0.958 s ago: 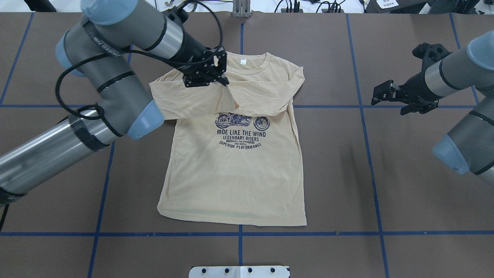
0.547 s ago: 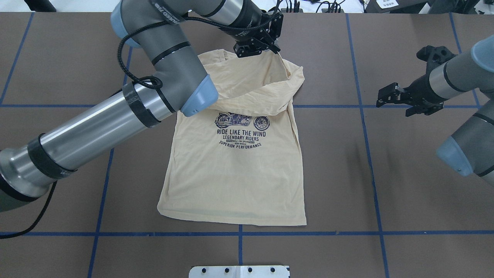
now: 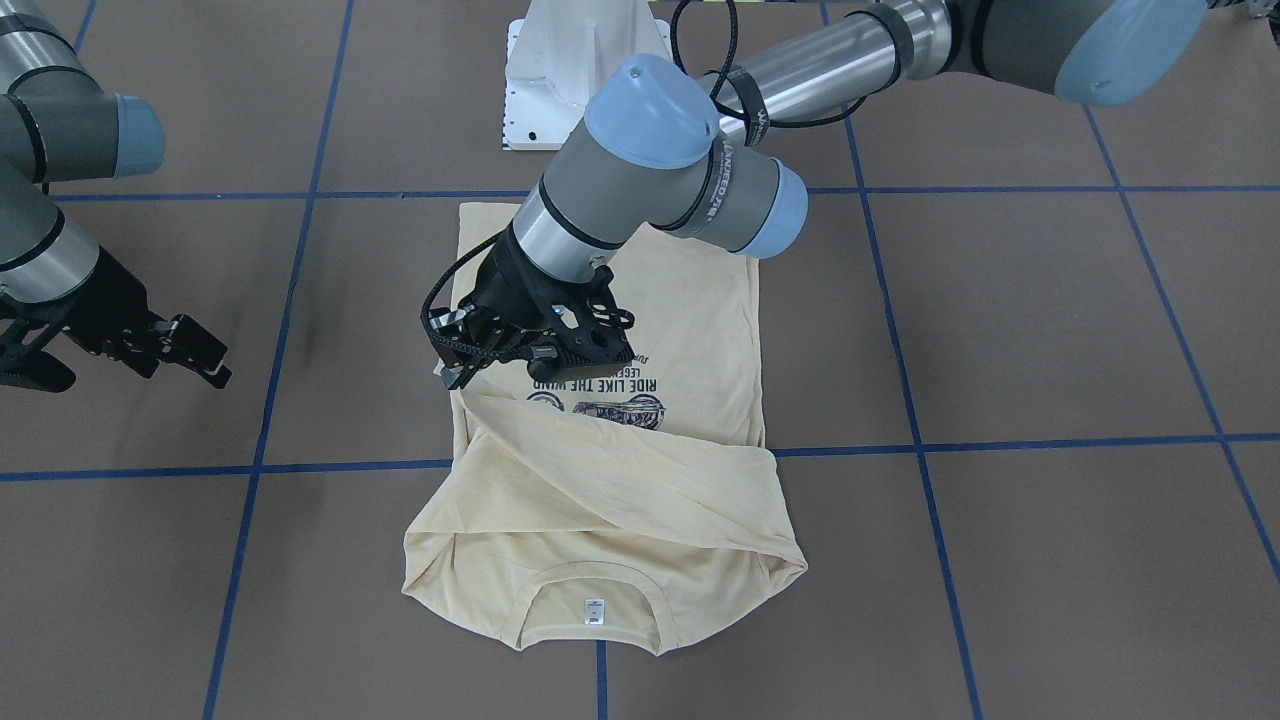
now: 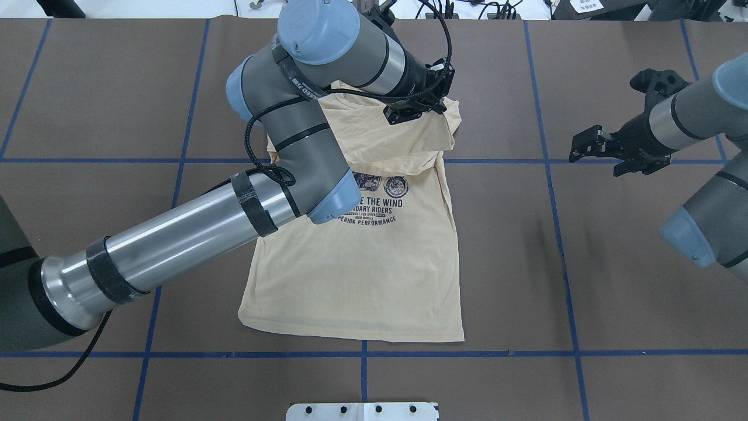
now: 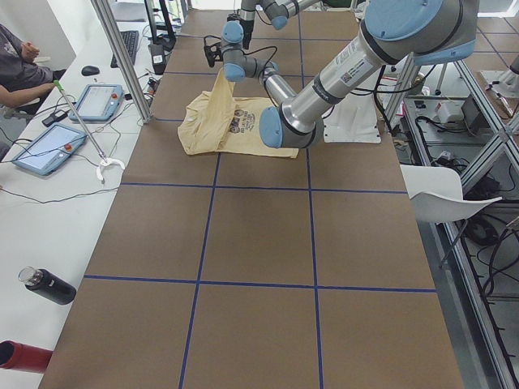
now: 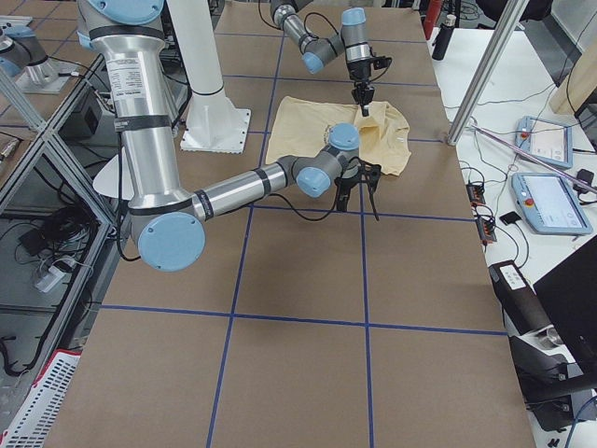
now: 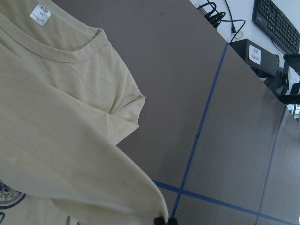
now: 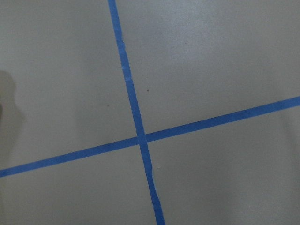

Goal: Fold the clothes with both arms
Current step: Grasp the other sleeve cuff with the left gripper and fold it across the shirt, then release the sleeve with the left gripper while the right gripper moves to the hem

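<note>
The clothes are one cream long-sleeved T-shirt [image 4: 362, 275] lying front up on the brown table, its navy print partly hidden under my left arm. Its collar with the white label [image 3: 594, 610] lies on the side away from the robot base. One sleeve is folded across the chest. My left gripper [image 4: 435, 106] hangs over the shirt's left shoulder, shut on the other sleeve's end [image 3: 470, 400], which drapes down from it. Its fingertips [image 7: 161, 220] pinch cloth in the left wrist view. My right gripper [image 4: 602, 156] hovers open over bare table, right of the shirt and apart from it.
The white pedestal base [image 3: 570, 60] stands behind the shirt's hem. Blue tape lines [image 8: 136, 136] divide the table into squares. A side bench with tablets [image 5: 45, 146], bottles [image 5: 47, 285] and a seated person [image 5: 20, 69] runs along the far edge.
My left gripper has carried the sleeve across the shirt to its left shoulder. The fold on the chest has been drawn smooth. The right gripper has hardly moved.
</note>
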`<state>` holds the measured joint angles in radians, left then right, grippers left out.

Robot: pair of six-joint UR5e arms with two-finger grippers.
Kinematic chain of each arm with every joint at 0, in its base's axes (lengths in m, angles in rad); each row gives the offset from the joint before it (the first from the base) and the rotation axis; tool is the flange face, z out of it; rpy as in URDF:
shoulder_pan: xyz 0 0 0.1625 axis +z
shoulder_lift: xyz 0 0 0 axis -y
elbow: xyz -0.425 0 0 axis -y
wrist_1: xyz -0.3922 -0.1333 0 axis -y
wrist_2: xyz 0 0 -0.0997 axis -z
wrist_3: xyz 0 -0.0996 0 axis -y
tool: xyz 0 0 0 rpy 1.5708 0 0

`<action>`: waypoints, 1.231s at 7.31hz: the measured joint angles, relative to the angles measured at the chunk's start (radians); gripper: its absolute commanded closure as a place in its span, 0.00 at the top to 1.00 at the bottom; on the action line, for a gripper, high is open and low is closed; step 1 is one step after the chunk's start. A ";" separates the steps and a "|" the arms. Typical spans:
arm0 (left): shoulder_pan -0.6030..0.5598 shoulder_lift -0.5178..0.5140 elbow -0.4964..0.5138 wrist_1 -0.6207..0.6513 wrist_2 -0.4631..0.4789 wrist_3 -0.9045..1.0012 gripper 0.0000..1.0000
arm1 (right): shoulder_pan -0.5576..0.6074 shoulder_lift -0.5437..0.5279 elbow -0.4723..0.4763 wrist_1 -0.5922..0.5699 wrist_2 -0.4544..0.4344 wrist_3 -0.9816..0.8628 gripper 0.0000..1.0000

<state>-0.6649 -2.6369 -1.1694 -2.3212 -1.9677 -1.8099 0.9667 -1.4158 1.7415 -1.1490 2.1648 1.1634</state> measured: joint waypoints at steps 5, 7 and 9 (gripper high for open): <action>0.023 0.010 -0.015 -0.019 0.049 -0.003 0.85 | -0.021 -0.005 0.025 0.001 -0.001 0.075 1.00; 0.012 0.174 -0.220 -0.003 0.016 0.019 0.83 | -0.227 0.010 0.110 -0.001 -0.180 0.347 1.00; -0.017 0.404 -0.456 0.033 -0.003 0.127 0.83 | -0.484 0.039 0.172 -0.009 -0.441 0.650 0.99</action>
<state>-0.6822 -2.2327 -1.6258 -2.2879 -1.9705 -1.6829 0.4827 -1.3765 1.9139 -1.1584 1.7236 1.8131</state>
